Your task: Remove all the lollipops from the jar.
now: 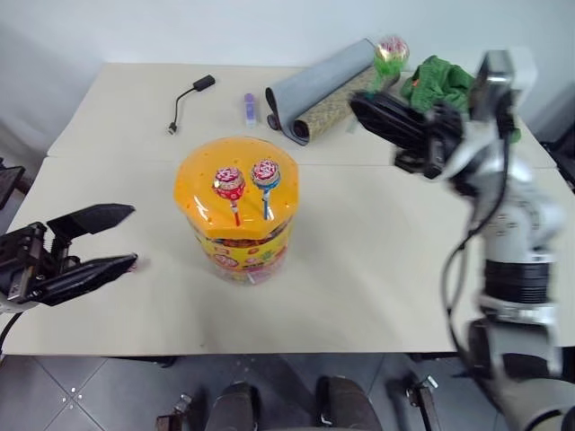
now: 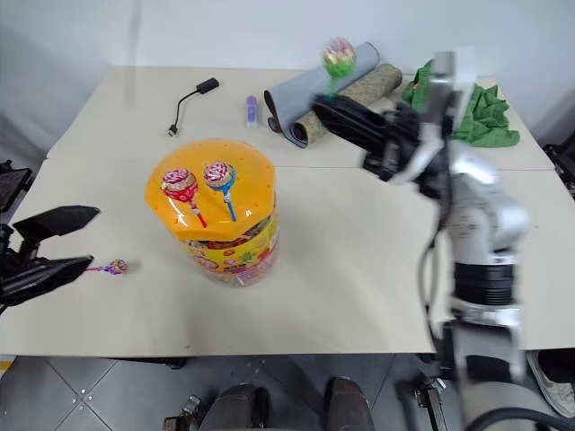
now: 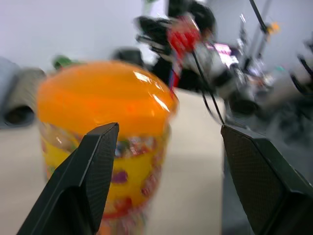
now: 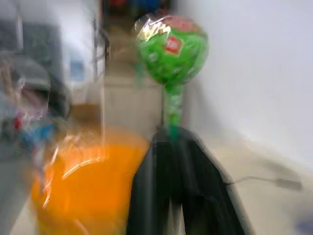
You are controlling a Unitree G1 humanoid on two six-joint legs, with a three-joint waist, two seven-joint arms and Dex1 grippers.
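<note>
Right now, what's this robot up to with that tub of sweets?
It is bringing lollipops to the orange-lidded jar. Its right gripper is shut on the stick of a green lollipop, held up above the far side of the table. Two lollipops stand in holes in the lid. Another lollipop lies on the table beside the left gripper, which waits open next to the jar.

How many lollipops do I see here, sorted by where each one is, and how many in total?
Standing in the orange domed lid of the clear plastic jar: 2 (red-wrapped lollipop, pink-and-blue one).
Held in the right pincer: 1 (green lollipop).
Lying on the beige table: 1 (small purple lollipop).
Total: 4.
</note>
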